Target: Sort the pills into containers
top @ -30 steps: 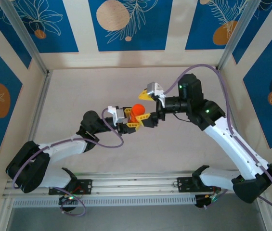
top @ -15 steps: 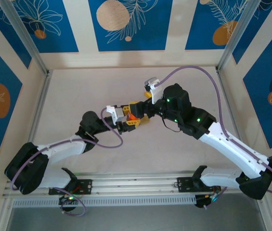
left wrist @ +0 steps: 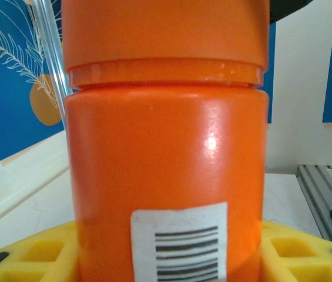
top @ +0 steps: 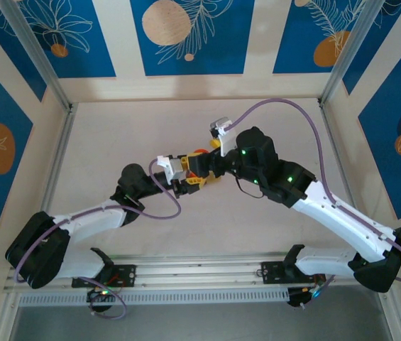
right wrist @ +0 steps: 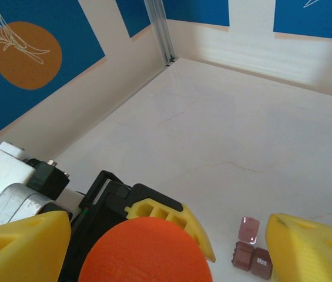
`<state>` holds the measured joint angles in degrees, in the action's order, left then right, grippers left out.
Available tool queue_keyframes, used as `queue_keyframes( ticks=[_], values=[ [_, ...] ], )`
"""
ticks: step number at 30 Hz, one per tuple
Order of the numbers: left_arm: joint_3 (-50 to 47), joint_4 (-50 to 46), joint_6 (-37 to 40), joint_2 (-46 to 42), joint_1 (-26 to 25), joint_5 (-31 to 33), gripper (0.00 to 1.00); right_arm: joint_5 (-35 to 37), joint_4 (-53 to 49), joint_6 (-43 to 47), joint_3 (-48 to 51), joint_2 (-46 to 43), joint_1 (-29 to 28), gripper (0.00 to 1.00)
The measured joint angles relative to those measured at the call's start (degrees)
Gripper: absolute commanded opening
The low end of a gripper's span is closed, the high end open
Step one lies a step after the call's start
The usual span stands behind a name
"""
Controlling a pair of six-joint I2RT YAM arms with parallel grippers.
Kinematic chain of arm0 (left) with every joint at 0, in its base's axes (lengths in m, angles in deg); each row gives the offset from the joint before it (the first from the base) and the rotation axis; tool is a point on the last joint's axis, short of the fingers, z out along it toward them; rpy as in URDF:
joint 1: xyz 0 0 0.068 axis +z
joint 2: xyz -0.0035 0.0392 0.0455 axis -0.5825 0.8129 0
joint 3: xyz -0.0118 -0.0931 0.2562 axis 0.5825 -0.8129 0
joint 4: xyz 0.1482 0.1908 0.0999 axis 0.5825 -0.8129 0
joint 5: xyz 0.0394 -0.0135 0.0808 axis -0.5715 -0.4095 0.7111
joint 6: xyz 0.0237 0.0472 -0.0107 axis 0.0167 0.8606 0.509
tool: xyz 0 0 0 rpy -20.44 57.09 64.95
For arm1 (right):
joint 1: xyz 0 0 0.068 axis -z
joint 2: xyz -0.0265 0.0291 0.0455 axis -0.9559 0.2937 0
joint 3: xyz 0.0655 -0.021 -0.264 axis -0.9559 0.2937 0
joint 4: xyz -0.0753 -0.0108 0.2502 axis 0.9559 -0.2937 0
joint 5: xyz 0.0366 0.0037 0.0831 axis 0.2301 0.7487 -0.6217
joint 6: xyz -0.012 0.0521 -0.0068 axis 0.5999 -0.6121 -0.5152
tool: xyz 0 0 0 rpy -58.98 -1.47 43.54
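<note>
Over the last second the right gripper (top: 201, 162) has turned in centre frame, and its jaws now stand spread wide either side of the orange bottle (left wrist: 166, 176)'s cap. The left gripper (top: 186, 177) is clamped on the bottle's base. Uncapping looks imminent. The containers (right wrist: 252, 257) sit lower right in the right wrist view.

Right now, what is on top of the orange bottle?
An orange cap closes the orange bottle, and the right gripper straddles it with yellow fingers on either side. The opaque walls hide its contents.
</note>
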<state>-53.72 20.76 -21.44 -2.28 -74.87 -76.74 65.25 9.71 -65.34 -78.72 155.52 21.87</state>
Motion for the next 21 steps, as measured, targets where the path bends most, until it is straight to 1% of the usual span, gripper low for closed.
queue_keyframes(
  ticks=[6, 15, 21],
  values=[
    [0.0, -0.5, 0.0, -0.1, 0.0, 0.2, 0.00, 0.5, -0.5, 0.1, 0.0, 0.0, -0.6, 0.84],
    [0.0, -0.7, 0.0, -0.1, 0.0, 0.3, 0.00, 1.9, -1.3, 0.6, 0.0, 0.3, -1.2, 0.77],
    [0.0, -0.7, 0.0, -0.2, 0.0, 0.3, 0.00, 2.3, -1.3, 0.7, 0.0, 0.7, -1.4, 0.77]
  ],
)
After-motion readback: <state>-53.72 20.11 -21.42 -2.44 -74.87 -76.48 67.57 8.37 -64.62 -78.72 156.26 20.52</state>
